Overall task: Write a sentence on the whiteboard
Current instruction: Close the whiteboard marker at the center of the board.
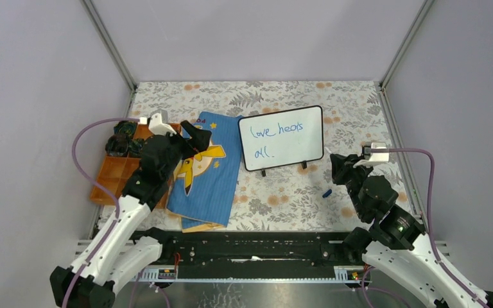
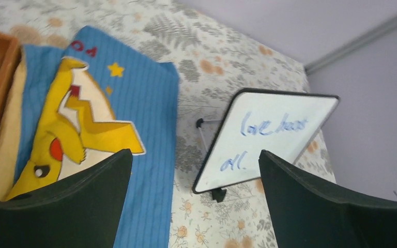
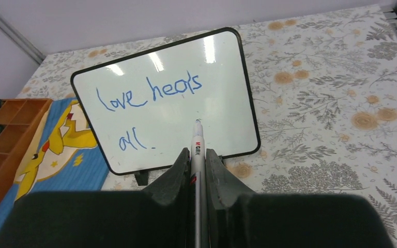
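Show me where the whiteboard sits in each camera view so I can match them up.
Top external: whiteboard right of centre, standing upright.
Left wrist: whiteboard centre-right, seen at an angle.
Right wrist: whiteboard upper centre, beyond the tip of the marker.
Shared landmark: blue cloth, lying beside the board's "love" end in all three.

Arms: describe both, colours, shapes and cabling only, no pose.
Both arms share one build. The left arm and right arm have white lower links and black joints and wrists. A purple cable loops to the left wrist, another to the right. Each wrist carries a small white camera block. The left gripper and right gripper have broad matte black fingers.
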You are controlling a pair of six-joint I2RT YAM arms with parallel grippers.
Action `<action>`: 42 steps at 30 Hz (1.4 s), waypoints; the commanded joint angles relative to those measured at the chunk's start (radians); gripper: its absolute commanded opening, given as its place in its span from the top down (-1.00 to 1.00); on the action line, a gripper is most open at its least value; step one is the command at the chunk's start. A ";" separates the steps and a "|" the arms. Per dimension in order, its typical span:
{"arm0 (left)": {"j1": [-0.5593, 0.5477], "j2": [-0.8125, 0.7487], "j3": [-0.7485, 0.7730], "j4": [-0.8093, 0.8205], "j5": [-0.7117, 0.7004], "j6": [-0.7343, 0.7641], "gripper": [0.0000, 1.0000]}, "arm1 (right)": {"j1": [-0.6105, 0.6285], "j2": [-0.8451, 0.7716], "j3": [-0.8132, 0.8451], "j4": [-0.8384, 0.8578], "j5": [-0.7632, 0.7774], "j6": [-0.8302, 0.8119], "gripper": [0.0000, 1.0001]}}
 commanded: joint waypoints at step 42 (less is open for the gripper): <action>-0.856 1.525 1.364 -0.459 0.028 0.438 0.03 | -0.006 -0.246 0.248 -0.109 0.227 -0.233 1.00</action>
